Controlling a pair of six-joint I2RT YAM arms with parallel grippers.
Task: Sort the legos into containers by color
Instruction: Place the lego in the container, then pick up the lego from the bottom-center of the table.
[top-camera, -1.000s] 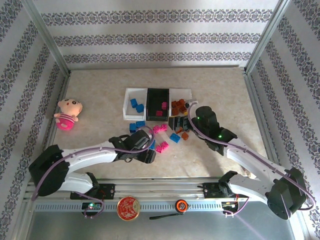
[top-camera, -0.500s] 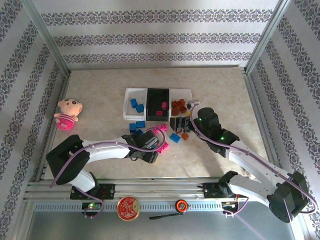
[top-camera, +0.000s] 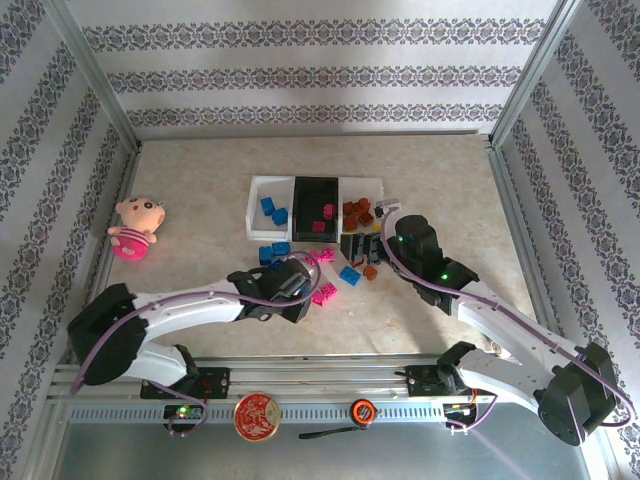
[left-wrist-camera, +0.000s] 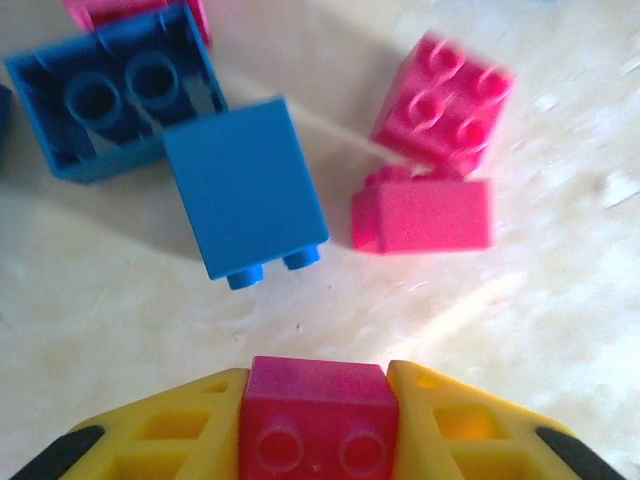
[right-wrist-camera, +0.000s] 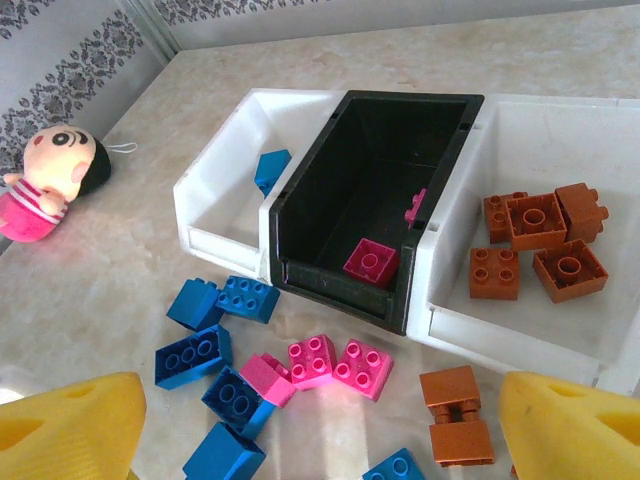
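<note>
My left gripper (left-wrist-camera: 318, 415) is shut on a magenta-pink lego (left-wrist-camera: 318, 400), low over the table by the loose pile (top-camera: 303, 292). Just ahead of it lie two blue legos (left-wrist-camera: 245, 185) and two pink ones (left-wrist-camera: 425, 215). My right gripper (right-wrist-camera: 320, 440) hangs open over the loose bricks in front of the containers, holding nothing. The left white tray (right-wrist-camera: 215, 190) has blue bricks (top-camera: 272, 210), the black tray (right-wrist-camera: 340, 290) pink ones (right-wrist-camera: 372, 262), the right white tray (right-wrist-camera: 520, 330) several orange ones (right-wrist-camera: 540, 235). Loose blue (right-wrist-camera: 195, 355), pink (right-wrist-camera: 335, 362) and orange (right-wrist-camera: 455, 415) legos lie before the trays.
A pink plush doll (top-camera: 136, 228) lies at the table's far left, well away from the bricks. Patterned walls and metal posts (top-camera: 95, 110) enclose the table on three sides. Bare tabletop (top-camera: 200, 170) stretches behind and left of the trays.
The left gripper has closed on the pink lego, and its arm has shifted slightly beside the loose pile. The right gripper has edged slightly and stays open.
</note>
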